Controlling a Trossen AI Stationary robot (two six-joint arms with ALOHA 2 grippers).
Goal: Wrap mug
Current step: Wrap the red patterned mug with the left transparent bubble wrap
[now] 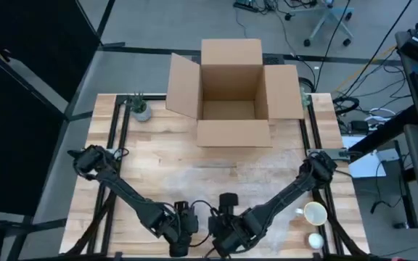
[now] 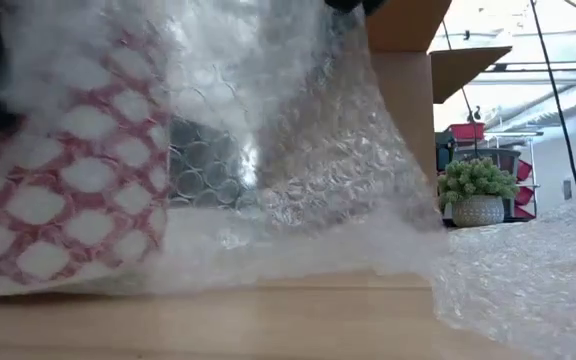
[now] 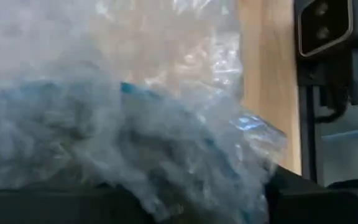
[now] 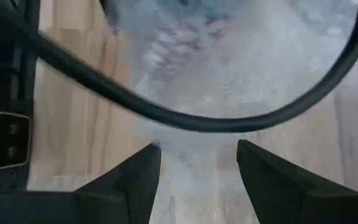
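Observation:
A mug (image 2: 58, 200) with a red-and-white pattern lies inside a heap of clear bubble wrap (image 2: 298, 170) at the table's near edge, between the two arms. It also shows in the right wrist view as the mug (image 4: 179, 37) under the wrap (image 4: 247, 93). My left gripper (image 1: 181, 233) is right against the bundle, and bubble wrap (image 3: 135, 124) fills its wrist view. My right gripper (image 4: 197, 158) is open just right of the bundle, its fingers over the wrap's flat part on the table.
An open cardboard box (image 1: 232, 90) stands at the far middle. A small potted plant (image 1: 141, 109) sits at the far left, and another plant (image 2: 478, 192) shows in the low view. A white mug and a smaller round white thing sit at the near right. A black cable (image 4: 185, 118) crosses the right wrist view.

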